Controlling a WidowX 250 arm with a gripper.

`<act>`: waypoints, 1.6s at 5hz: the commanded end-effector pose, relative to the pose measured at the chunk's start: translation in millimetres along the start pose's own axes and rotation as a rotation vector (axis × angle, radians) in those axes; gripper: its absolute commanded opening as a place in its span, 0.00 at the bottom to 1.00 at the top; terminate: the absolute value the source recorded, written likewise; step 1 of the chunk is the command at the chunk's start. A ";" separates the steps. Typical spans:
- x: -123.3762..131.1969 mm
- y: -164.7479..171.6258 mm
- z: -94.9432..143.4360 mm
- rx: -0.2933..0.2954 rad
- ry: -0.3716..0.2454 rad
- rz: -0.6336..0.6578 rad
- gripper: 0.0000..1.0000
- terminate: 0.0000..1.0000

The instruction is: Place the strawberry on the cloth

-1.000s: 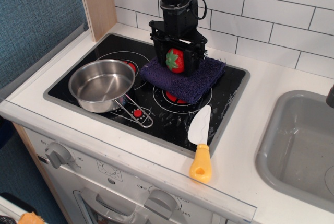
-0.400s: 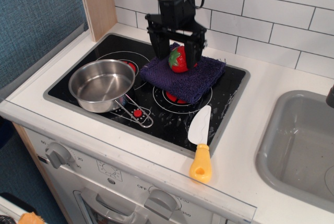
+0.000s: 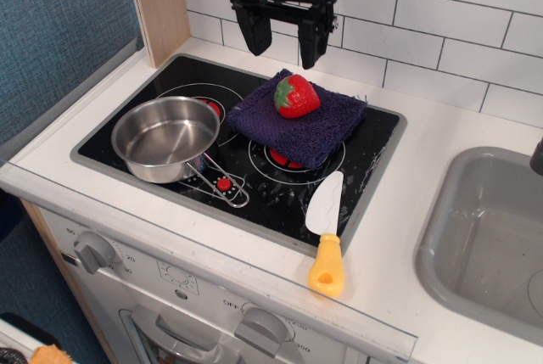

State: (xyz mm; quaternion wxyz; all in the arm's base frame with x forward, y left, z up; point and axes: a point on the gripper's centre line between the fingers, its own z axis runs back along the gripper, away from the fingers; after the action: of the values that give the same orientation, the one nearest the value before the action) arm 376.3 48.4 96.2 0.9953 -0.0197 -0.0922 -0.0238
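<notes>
Strawberry (image 3: 296, 96) lies on the cloth (image 3: 301, 121); the hand (image 3: 281, 41) hangs above, fingers spread, holding nothing

A: State the colours on the hob.
B: The strawberry (image 3: 296, 97) is glossy red with a green leafy top. The cloth (image 3: 299, 124) is dark purple-navy with a textured knitted weave. The cooktop (image 3: 254, 198) is black glass with thin white ring markings and red centres.

A: And the remaining items?
B: The pot (image 3: 165, 138) is bare polished steel. The spatula (image 3: 327, 232) has a white blade and a yellow handle. The gripper (image 3: 280, 33) is black. The wall tiles (image 3: 441, 25) are white with grey grout lines; the sink (image 3: 488, 237) is grey; the far-left panel (image 3: 59, 29) is textured blue.
</notes>
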 end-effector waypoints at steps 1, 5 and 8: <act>-41.6 50.0 41.4 0.107 0.046 -0.034 1.00 0.00; -143.4 19.7 86.4 0.011 0.174 -0.113 1.00 0.00; -169.5 -1.3 97.7 -0.078 0.145 -0.047 1.00 0.00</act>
State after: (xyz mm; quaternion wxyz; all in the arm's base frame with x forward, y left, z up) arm 196.8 55.5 151.5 0.9969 -0.0583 -0.0097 -0.0510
